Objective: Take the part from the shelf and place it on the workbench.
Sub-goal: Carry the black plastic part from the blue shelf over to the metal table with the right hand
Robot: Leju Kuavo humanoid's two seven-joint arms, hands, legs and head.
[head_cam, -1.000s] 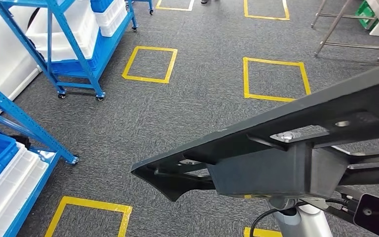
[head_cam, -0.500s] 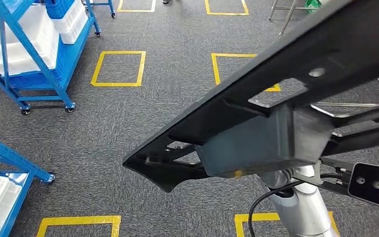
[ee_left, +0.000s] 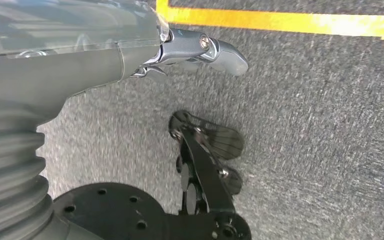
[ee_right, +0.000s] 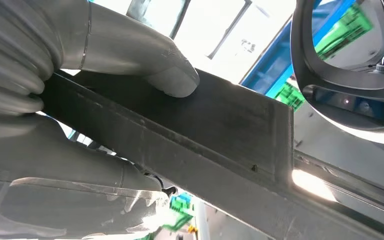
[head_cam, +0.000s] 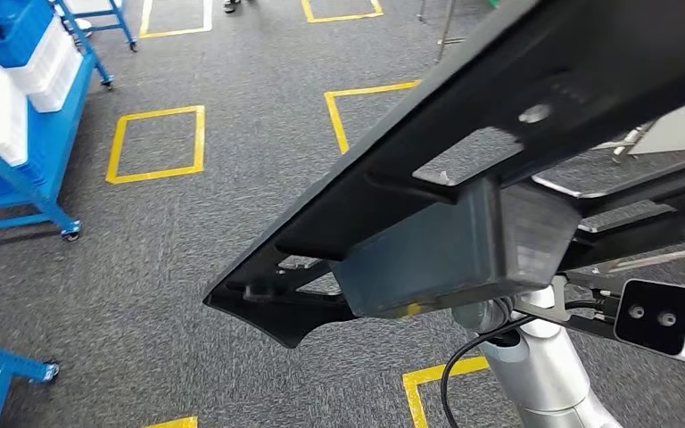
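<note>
I see even light overhead; carpet (ee_left: 330, 125) motion-blurred in left wrist view, bright window glare behind the part (ee_right: 220, 125).

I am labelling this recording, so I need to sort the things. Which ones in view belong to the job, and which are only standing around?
Belongs to the job:
- black part, long and flat with cut-outs
- right robot hand, gripping the part
- left robot hand, holding nothing

Only standing around:
- blue wheeled shelf with white bins
- yellow tape squares on the grey carpet

Black part (head_cam: 499, 169), grey speckled carpet (head_cam: 187, 241) with yellow tape squares (head_cam: 156, 143), blue shelf (head_cam: 18, 178), white bins (head_cam: 53, 58)
</note>
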